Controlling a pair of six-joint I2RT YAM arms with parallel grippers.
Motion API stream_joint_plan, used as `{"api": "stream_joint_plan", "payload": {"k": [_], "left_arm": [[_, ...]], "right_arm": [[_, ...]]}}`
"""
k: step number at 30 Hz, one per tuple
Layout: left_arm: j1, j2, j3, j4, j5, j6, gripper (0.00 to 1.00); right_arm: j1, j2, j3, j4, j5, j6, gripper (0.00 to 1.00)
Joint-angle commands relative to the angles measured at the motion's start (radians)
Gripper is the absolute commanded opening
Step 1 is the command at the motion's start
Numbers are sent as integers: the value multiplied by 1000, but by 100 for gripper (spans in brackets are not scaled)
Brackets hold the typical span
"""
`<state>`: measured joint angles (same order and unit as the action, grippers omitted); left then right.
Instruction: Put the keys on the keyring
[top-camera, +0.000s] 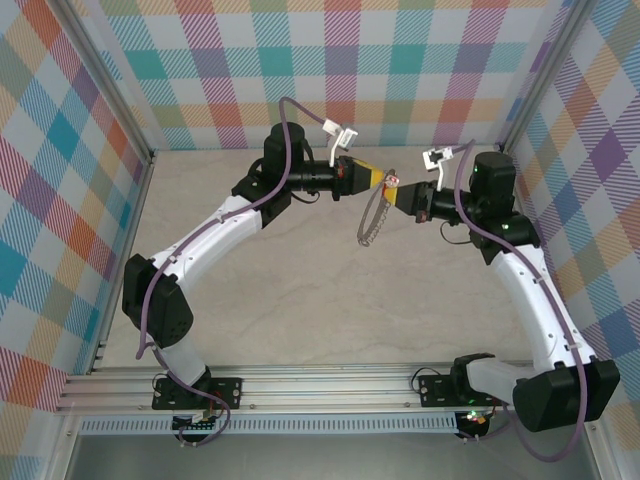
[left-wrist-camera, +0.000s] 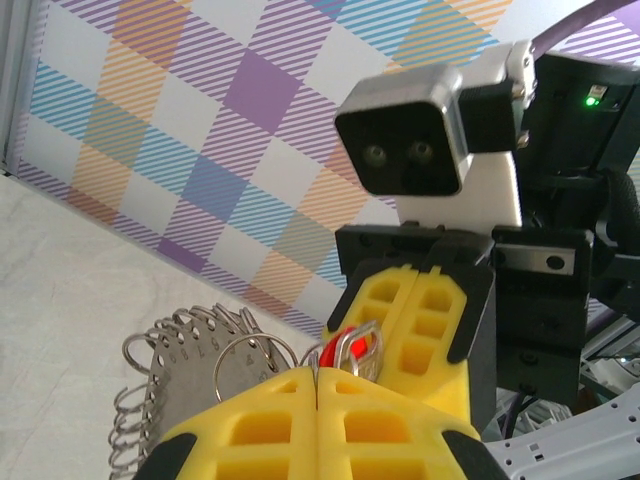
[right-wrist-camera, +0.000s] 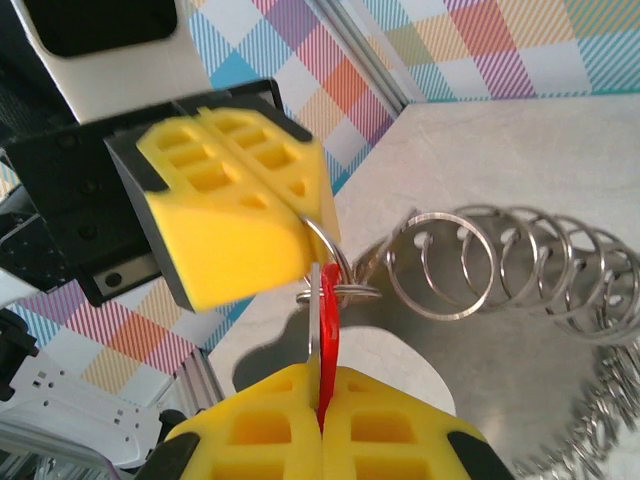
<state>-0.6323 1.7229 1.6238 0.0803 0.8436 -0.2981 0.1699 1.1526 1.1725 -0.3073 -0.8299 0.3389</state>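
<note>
Both grippers meet tip to tip above the back middle of the table. My left gripper (top-camera: 377, 180) (left-wrist-camera: 318, 378) is shut on one thin ring of the keyring (top-camera: 373, 218), a silver chain of rings (left-wrist-camera: 190, 345) (right-wrist-camera: 500, 262) hanging below it. My right gripper (top-camera: 399, 193) (right-wrist-camera: 320, 388) is shut on the keys, one small red-headed key (top-camera: 391, 182) (right-wrist-camera: 328, 305) (left-wrist-camera: 345, 350), held edge-on. The key's free end touches the ring pinched by the left gripper's yellow fingers (right-wrist-camera: 230, 215). A small ring circles the key there; whether it is threaded I cannot tell.
Plaid walls (top-camera: 400, 60) and aluminium posts (top-camera: 150, 190) enclose the pale table (top-camera: 300, 290). The right arm's wrist camera housing (left-wrist-camera: 420, 140) stands close in front of the left wrist. The rail (top-camera: 300, 385) with both arm bases runs along the near edge.
</note>
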Motion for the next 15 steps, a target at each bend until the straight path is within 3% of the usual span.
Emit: {"api": "stream_joint_plan", "payload": {"k": [1,15], "left_arm": [[-4,-4,3,42,19,10,0],[-6,0,4,44,20,4,0]], "right_arm": [[-4,-25,-39,25,-14,15,0],[-4,-1,29,21,-2,9,0]]}}
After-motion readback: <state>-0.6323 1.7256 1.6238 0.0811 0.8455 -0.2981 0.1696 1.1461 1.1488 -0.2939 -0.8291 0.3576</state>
